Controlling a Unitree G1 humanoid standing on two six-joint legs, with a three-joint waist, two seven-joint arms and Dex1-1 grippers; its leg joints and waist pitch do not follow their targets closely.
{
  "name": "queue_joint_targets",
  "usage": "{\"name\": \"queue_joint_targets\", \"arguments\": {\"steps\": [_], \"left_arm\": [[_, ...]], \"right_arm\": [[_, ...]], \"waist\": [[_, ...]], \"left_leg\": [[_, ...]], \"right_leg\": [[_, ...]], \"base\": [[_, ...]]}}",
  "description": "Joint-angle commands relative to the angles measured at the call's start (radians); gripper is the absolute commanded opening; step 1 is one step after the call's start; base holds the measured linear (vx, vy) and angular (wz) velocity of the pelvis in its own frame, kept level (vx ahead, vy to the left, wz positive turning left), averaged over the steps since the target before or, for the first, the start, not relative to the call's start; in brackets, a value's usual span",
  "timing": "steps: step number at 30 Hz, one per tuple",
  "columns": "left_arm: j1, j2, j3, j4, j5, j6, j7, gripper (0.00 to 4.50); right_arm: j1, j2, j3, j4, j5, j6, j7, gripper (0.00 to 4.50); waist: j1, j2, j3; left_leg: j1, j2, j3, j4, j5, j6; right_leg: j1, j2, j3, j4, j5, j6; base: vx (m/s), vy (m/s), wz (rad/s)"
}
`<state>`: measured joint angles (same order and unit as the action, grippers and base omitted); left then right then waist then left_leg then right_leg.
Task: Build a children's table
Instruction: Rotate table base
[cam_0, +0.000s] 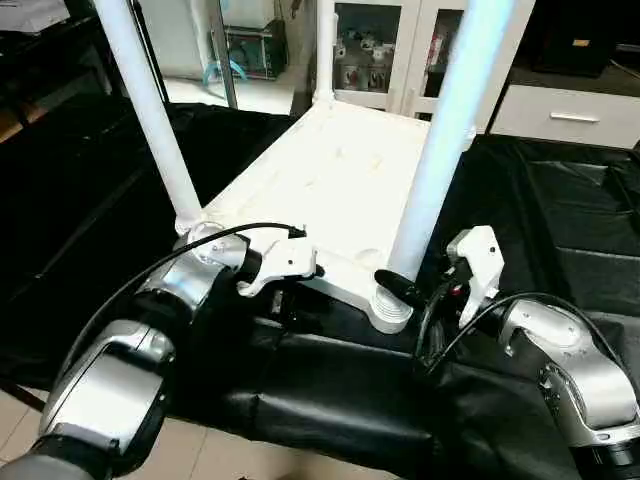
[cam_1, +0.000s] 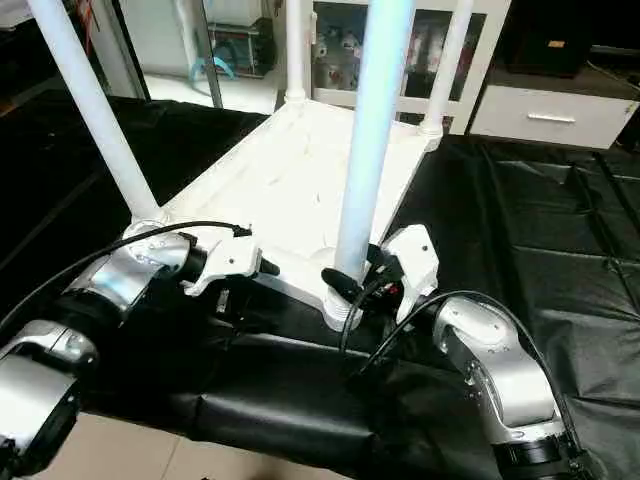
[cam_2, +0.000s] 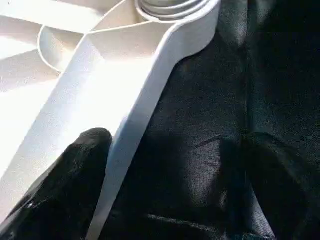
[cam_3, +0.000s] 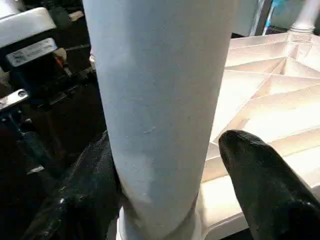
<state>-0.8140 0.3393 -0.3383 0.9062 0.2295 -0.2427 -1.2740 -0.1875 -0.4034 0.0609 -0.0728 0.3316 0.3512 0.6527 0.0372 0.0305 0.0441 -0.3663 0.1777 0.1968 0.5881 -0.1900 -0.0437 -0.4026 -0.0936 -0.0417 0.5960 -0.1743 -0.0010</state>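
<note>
White table top (cam_0: 330, 170) lies upside down, ribbed underside up, mid-frame in the head views, on a black sheet (cam_0: 560, 230) covering the work surface. Four white legs stand up from the corner sockets: near-left leg (cam_0: 150, 110) at upper left, near-right leg (cam_0: 445, 140) right of centre, two far legs (cam_1: 295, 50) at the top edge.

Right gripper (cam_3: 167, 165) sits low at the base of the near-right leg, just above its socket (cam_0: 392, 310). Black fingers (cam_3: 260, 185) on either side of the tube: one side touches the leg, the other shows a narrow gap, so jaws spread around the leg, not clearly clamping.

Left gripper (cam_0: 285, 290) is at the near edge of the table top, lower-left of centre, between the two near legs. Jaws spread wide; one finger (cam_2: 75, 175) over the white rim, the other over the black sheet, edge between them, nothing pinched.

White cabinets (cam_0: 575, 110) with glass doors in the background at top.
</note>
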Motion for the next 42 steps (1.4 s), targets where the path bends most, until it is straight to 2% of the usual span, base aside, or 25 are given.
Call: {"name": "queue_joint_targets", "arguments": {"steps": [1, 2, 7, 8, 10, 12, 17, 18, 20, 21, 22, 23, 27, 30, 32, 34, 37, 38, 42], "left_arm": [[0.067, 0.040, -0.051, 0.029, 0.035, 0.040, -0.098, 4.45], [0.074, 0.040, -0.061, 0.012, 0.039, 0.040, -0.096, 4.45], [0.059, 0.011, -0.089, 0.012, 0.053, 0.057, -0.088, 4.45], [0.054, 0.004, -0.097, 0.023, 0.064, 0.045, -0.074, 4.45], [0.048, -0.007, -0.111, 0.036, 0.080, 0.032, -0.060, 4.45], [0.044, -0.012, -0.117, 0.044, 0.089, 0.031, -0.050, 4.45], [0.027, -0.030, -0.110, 0.047, 0.084, 0.002, 0.012, 4.45], [0.019, -0.050, -0.094, 0.058, 0.074, -0.035, 0.075, 4.45], [0.016, -0.058, -0.089, 0.063, 0.071, -0.045, 0.097, 4.45], [0.008, -0.094, -0.051, 0.080, 0.043, -0.072, 0.180, 4.45], [0.001, -0.138, 0.006, 0.090, -0.008, -0.051, 0.240, 4.45], [0.001, -0.159, 0.033, 0.089, -0.038, -0.041, 0.247, 4.45], [0.014, -0.227, 0.109, 0.071, -0.157, 0.034, 0.190, 4.45], [0.017, -0.235, 0.093, 0.095, -0.137, 0.018, 0.214, 4.45], [0.006, -0.238, 0.082, 0.137, -0.106, -0.007, 0.258, 4.45], [-0.006, -0.233, 0.075, 0.170, -0.090, -0.015, 0.249, 4.45], [-0.021, -0.205, 0.054, 0.194, -0.066, -0.005, 0.223, 4.45], [-0.022, -0.202, 0.052, 0.196, -0.065, -0.003, 0.218, 4.28], [-0.039, -0.179, 0.049, 0.219, -0.065, 0.008, 0.200, 4.28]], "right_arm": [[-0.005, -0.022, -0.135, 0.054, -0.014, -0.018, -0.064, 3.26], [0.000, -0.035, -0.145, 0.062, -0.009, -0.021, -0.055, 3.26], [-0.003, -0.077, -0.163, 0.085, 0.000, -0.032, -0.027, 3.26], [-0.009, -0.082, -0.166, 0.088, 0.005, -0.030, -0.025, 3.26], [-0.018, -0.091, -0.170, 0.093, 0.011, -0.032, -0.021, 3.26], [-0.023, -0.096, -0.172, 0.097, 0.013, -0.033, -0.018, 3.26], [-0.036, -0.085, -0.173, 0.082, 0.033, -0.025, -0.014, 3.26], [-0.034, -0.062, -0.156, 0.054, 0.041, -0.013, -0.022, 3.26], [-0.033, -0.054, -0.151, 0.047, 0.043, -0.010, -0.024, 3.26], [-0.028, -0.034, -0.131, 0.031, 0.044, -0.006, -0.031, 3.26], [-0.023, -0.014, -0.111, 0.016, 0.045, -0.001, -0.035, 3.26], [-0.021, -0.004, -0.099, 0.009, 0.043, 0.001, -0.037, 3.26], [-0.019, 0.028, -0.055, -0.001, 0.026, 0.001, -0.039, 3.26], [-0.020, 0.033, -0.050, -0.002, 0.020, 0.000, -0.042, 3.26], [-0.019, 0.031, -0.053, -0.007, 0.017, 0.004, -0.041, 3.26], [-0.015, 0.020, -0.059, -0.011, 0.015, 0.006, -0.037, 3.26], [-0.009, 0.002, -0.072, -0.012, 0.014, 0.006, -0.037, 3.26], [-0.009, 0.001, -0.073, -0.012, 0.013, 0.006, -0.037, 3.26], [-0.004, -0.008, -0.082, -0.011, 0.011, 0.001, -0.035, 3.26]], "waist": [[0.016, -0.011, -0.054], [0.013, -0.010, -0.053], [0.014, -0.011, -0.054], [0.015, -0.005, -0.055], [0.013, -0.010, -0.055], [0.013, -0.004, -0.056], [0.015, -0.004, -0.060], [0.018, -0.003, -0.060], [0.024, -0.002, -0.060], [0.025, -0.003, -0.060], [0.029, -0.004, -0.059], [0.036, -0.004, -0.062], [0.041, -0.013, -0.063], [0.042, -0.011, -0.061], [0.044, -0.014, -0.060], [0.045, -0.011, -0.060], [0.052, -0.008, -0.060], [0.051, -0.009, -0.059], [0.052, -0.006, -0.060]], "left_leg": [[0.008, 0.051, -0.028, -0.082, -0.292, 0.022], [0.005, 0.050, -0.028, -0.084, -0.293, 0.020], [0.008, 0.047, -0.025, -0.080, -0.287, 0.027], [0.009, 0.047, -0.025, -0.079, -0.286, 0.026], [0.007, 0.047, -0.025, -0.078, -0.280, 0.031], [0.009, 0.046, -0.025, -0.076, -0.278, 0.034], [0.008, 0.045, -0.024, -0.072, -0.256, 0.044], [0.009, 0.046, -0.023, -0.071, -0.247, 0.051], [0.012, 0.047, -0.022, -0.071, -0.254, 0.053], [0.011, 0.047, -0.022, -0.071, -0.257, 0.054], [0.012, 0.047, -0.021, -0.071, -0.261, 0.046], [0.015, 0.047, -0.022, -0.069, -0.256, 0.044], [0.007, 0.048, -0.022, -0.070, -0.221, 0.056], [0.008, 0.048, -0.022, -0.070, -0.219, 0.067], [0.007, 0.045, -0.022, -0.071, -0.223, 0.067], [0.008, 0.046, -0.023, -0.071, -0.224, 0.061], [0.011, 0.048, -0.024, -0.075, -0.235, 0.045], [0.011, 0.048, -0.024, -0.075, -0.236, 0.044], [0.011, 0.047, -0.024, -0.075, -0.238, 0.039]], "right_leg": [[0.042, -0.061, 0.033, -0.073, -0.252, -0.226], [0.045, -0.059, 0.033, -0.074, -0.249, -0.223], [0.044, -0.059, 0.033, -0.077, -0.244, -0.226], [0.044, -0.059, 0.033, -0.076, -0.241, -0.228], [0.046, -0.057, 0.032, -0.076, -0.225, -0.234], [0.046, -0.057, 0.032, -0.076, -0.216, -0.236], [0.049, -0.056, 0.031, -0.074, -0.183, -0.245], [0.047, -0.054, 0.030, -0.072, -0.165, -0.253], [0.046, -0.055, 0.030, -0.073, -0.172, -0.251], [0.045, -0.055, 0.029, -0.074, -0.177, -0.250], [0.046, -0.054, 0.029, -0.073, -0.185, -0.248], [0.045, -0.056, 0.029, -0.072, -0.180, -0.252], [0.047, -0.059, 0.030, -0.066, -0.145, -0.255], [0.045, -0.058, 0.031, -0.070, -0.156, -0.236], [0.045, -0.056, 0.030, -0.074, -0.178, -0.220], [0.045, -0.057, 0.031, -0.076, -0.196, -0.205], [0.043, -0.056, 0.032, -0.076, -0.193, -0.200], [0.043, -0.056, 0.032, -0.075, -0.194, -0.199], [0.044, -0.057, 0.031, -0.073, -0.182, -0.206]], "base": [[0.000, 0.000, 0.00], [0.000, 0.000, 0.00], [0.000, 0.000, 0.00], [0.000, 0.000, 0.00], [0.000, 0.000, 0.00], [0.000, 0.000, 0.00], [0.000, 0.000, 0.00], [0.000, 0.000, 0.00], [0.000, 0.000, 0.00], [0.000, 0.000, 0.00], [0.000, 0.000, 0.00], [0.000, 0.000, 0.00], [0.000, 0.000, 0.00], [0.000, 0.000, 0.00], [0.000, 0.000, 0.00], [0.000, 0.000, 0.00], [0.000, 0.000, 0.00], [0.000, 0.000, 0.00], [0.000, 0.000, 0.00]]}}
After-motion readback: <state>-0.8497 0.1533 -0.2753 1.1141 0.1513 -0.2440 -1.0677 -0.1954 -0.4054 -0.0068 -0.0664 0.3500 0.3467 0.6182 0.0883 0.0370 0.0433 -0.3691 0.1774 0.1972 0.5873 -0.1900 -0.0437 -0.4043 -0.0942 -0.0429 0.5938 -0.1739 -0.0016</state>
